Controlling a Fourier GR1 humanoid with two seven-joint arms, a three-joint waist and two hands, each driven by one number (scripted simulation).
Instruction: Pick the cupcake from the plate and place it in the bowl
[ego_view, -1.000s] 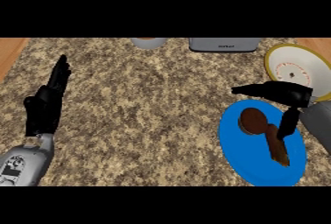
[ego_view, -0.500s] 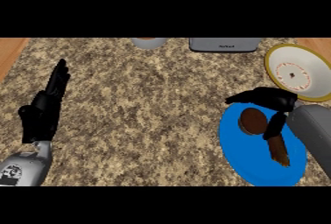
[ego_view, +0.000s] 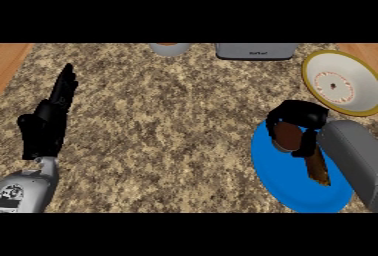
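The brown cupcake (ego_view: 286, 135) sits on the upper part of the blue plate (ego_view: 284, 185), at the right of the head view. My right hand (ego_view: 301, 114) arches over it from above, fingers and thumb curled round the cupcake's top and sides. A long brown piece of food lies on the plate below the cupcake. The bowl (ego_view: 341, 82), cream with a yellow rim, stands at the upper right, just beyond the plate. My left hand (ego_view: 46, 125) rests open at the left, fingers pointing up.
A grey appliance (ego_view: 256, 50) stands at the counter's far edge, with a small grey container (ego_view: 170, 48) to its left. Wooden floor shows past the counter's left edge (ego_view: 11, 60).
My right hand has come down and leftward over the cupcake, its fingers curling round it. The left hand has barely moved.
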